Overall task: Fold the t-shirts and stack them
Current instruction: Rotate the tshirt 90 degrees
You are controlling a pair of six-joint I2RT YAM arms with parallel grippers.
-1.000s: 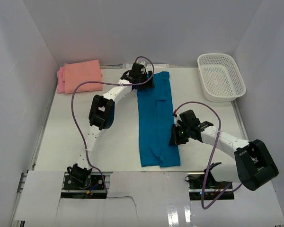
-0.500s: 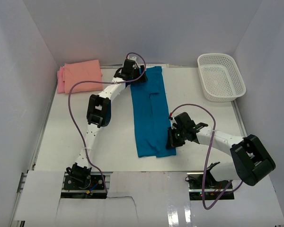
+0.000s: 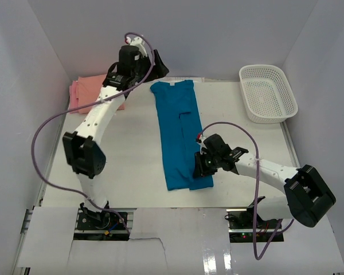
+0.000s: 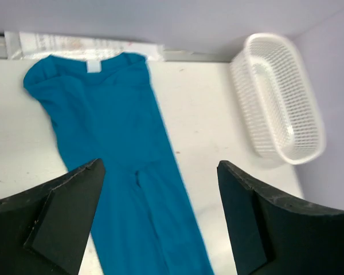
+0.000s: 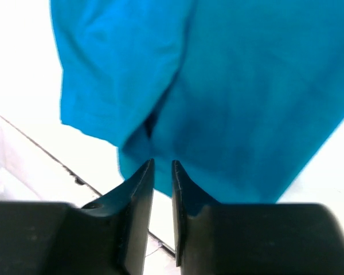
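The teal-blue t-shirt (image 3: 175, 132) lies flat on the table as a long narrow strip, with its neck and white label at the far end. It also shows in the left wrist view (image 4: 114, 143) and the right wrist view (image 5: 229, 86). My left gripper (image 3: 156, 67) is raised above the far end of the shirt, open and empty (image 4: 160, 217). My right gripper (image 3: 198, 166) is low at the shirt's near right edge. Its jaws are almost closed, with the tips at the teal cloth (image 5: 162, 166). The salmon-orange t-shirt (image 3: 87, 91) and the pink one (image 3: 73, 96) lie folded at the far left, partly hidden by my left arm.
A white mesh basket (image 3: 245, 73) stands at the far right, also in the left wrist view (image 4: 278, 152). White walls close in the table on the left, back and right. Cables loop from both arms.
The teal shirt slid left across the table. My left gripper moved away from its far end and rose up and left. My right gripper shifted slightly left at the near end.
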